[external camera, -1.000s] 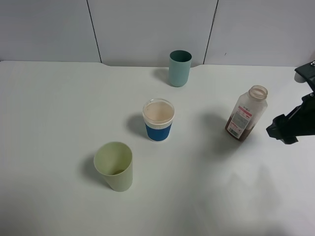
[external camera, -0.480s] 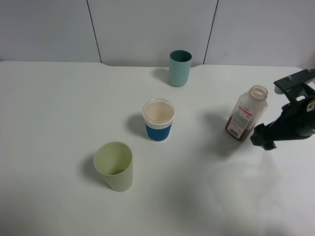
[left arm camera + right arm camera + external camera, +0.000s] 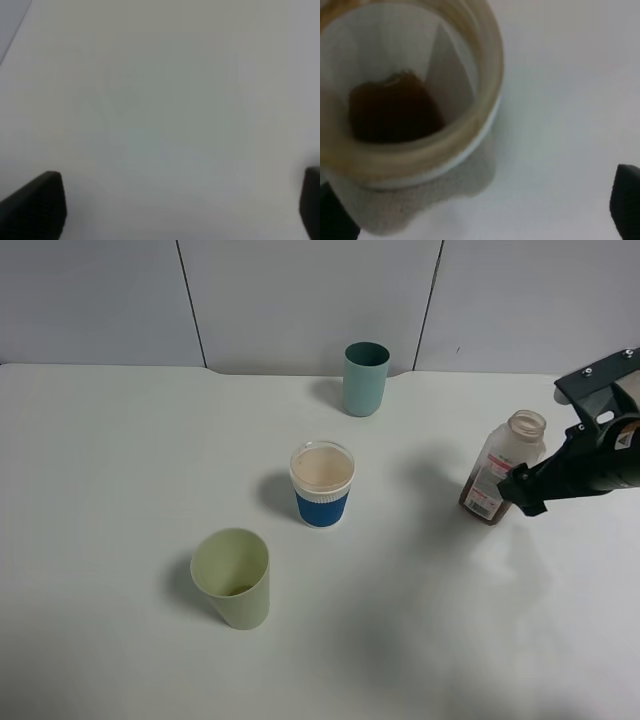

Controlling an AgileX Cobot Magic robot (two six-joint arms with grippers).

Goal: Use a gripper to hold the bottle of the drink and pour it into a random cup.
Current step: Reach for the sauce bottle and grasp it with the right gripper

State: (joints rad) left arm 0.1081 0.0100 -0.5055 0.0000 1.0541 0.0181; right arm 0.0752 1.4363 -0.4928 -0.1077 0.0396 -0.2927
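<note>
Right wrist | bottle (image 3: 410, 110) capless, brown liquid low | right fingers (image 3: 626, 200) spread, seemingly untouching

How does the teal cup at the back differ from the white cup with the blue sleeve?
The teal cup is one plain colour; the sleeved cup is white with a blue band around its lower part. The teal cup looks dark inside; the sleeved cup looks pale peach inside. The teal cup stands at the far edge of the table; the sleeved cup stands near its middle. Both stand upright with open tops.

Likely a lab: white table (image 3: 110, 450), grey wall panels (image 3: 300, 300).
</note>
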